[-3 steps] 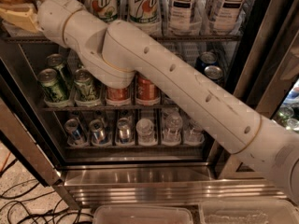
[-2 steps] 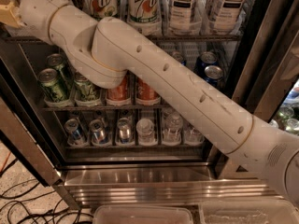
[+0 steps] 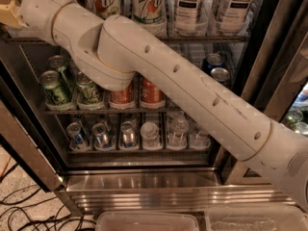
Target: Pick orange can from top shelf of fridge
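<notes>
The fridge (image 3: 144,186) stands open before me, with a steel sill and dark interior. The top shelf (image 3: 207,39) is a wire rack at the top of the view; on it I see white-green 7Up cans (image 3: 147,4) and tea bottles (image 3: 192,8). The orange can does not show; the arm covers the shelf's left part. My arm (image 3: 183,90) crosses from the lower right to the upper left. My gripper (image 3: 8,12) is at the far top-left edge, at top-shelf height, mostly cut off by the frame.
The middle rack holds green cans (image 3: 55,88), short red-orange soda cans (image 3: 152,93) and blue cans (image 3: 214,64). The lower rack holds several silver-topped cans (image 3: 127,134). The open door's edge (image 3: 24,153) is at left. Clear bins (image 3: 149,221) sit below; cables (image 3: 24,215) lie on the floor.
The arm's upper link and wrist have swung left and up, carrying the gripper further toward the top-left edge of the view.
</notes>
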Action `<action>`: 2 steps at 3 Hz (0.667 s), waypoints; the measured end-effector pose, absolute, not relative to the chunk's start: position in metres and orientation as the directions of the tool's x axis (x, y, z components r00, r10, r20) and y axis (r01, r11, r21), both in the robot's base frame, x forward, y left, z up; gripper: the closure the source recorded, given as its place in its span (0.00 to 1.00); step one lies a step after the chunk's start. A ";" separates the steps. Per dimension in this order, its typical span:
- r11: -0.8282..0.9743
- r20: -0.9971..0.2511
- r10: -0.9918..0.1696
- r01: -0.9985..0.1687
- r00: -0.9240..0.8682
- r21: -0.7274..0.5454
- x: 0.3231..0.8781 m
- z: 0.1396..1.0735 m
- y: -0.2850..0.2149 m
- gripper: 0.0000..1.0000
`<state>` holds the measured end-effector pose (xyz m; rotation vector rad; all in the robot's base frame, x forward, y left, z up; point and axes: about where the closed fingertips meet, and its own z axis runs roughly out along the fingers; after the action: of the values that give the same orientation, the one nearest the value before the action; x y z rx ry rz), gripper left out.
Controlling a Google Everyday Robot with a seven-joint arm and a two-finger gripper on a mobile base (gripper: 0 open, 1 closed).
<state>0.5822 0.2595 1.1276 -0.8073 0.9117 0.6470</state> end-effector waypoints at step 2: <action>0.592 -0.840 0.078 -0.703 0.536 -0.394 0.534 1.141 0.220 1.00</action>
<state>0.5342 0.2203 1.1412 -0.8140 0.8898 0.5311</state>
